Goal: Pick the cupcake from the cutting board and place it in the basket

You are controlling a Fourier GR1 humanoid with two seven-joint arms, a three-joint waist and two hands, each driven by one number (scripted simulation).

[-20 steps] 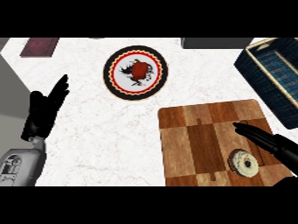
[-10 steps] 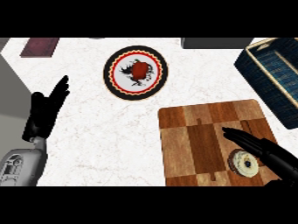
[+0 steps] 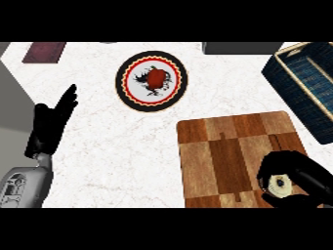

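The cupcake [image 3: 278,183], pale with a light top, sits near the front right corner of the wooden cutting board [image 3: 223,151]. My right hand [image 3: 314,179] lies over it with fingers and thumb curled round it, hiding its far side. The dark blue basket [image 3: 307,93] with a tan rim stands at the right, beyond the board. My left hand [image 3: 50,122] rests open at the left edge of the counter, fingers up.
A round plate [image 3: 129,93] with a black rim and a red item [image 3: 156,77] on it lies behind the board's left side. A dark reddish mat [image 3: 44,51] sits at the back left, and a grey block [image 3: 241,47] at the back.
My right hand has moved left and down over the cupcake, and its fingers have gone from straight to curled round it. The left hand has not moved.
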